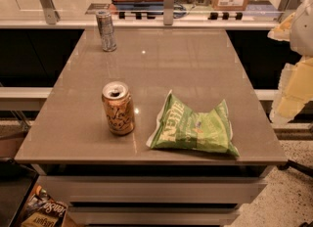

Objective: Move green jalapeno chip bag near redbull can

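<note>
One hand (296,91): mine, at the right edge of view, off the right side of the table (171,59), touching nothing on it.
hand state: open.
green jalapeno chip bag (195,128): lying flat, front right of table, close to the front edge.
orange-gold can (118,108): upright, top opened, just left of the bag, not touching it.
redbull can (106,30): upright, far left corner, well apart from the bag.
</note>
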